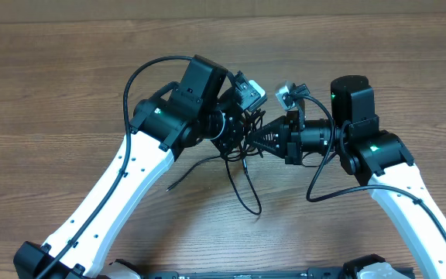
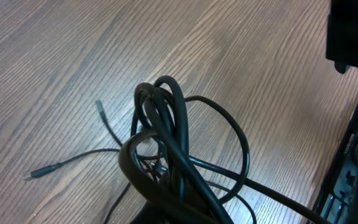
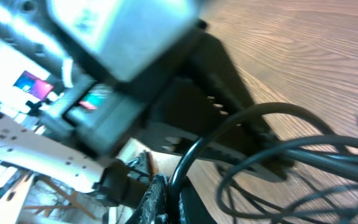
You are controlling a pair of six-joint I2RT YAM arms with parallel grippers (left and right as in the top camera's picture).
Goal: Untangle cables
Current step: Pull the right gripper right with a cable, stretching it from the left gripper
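Squarely mid-table: one tangle, two closed grippers

The thin black cables [image 2: 166, 137] form one knotted bundle over the middle of the brown wood-grain table [image 1: 68, 62]; how many cords make it up cannot be counted. One loose strand and one loop hang out toward the near edge. The left gripper [image 1: 235, 138] is clamped on the bundle. The right gripper [image 1: 263, 143], facing it, is closed; whether it pinches a strand is unclear.

Wood-grain tabletop [image 1: 53, 77] beneath black cables [image 1: 242, 186].
Thin loose strands trail out from the cable bundle [image 2: 160, 143] and hang above the bare wood; two small plug ends [image 2: 35, 173] hang left of the bundle, apart from each other.
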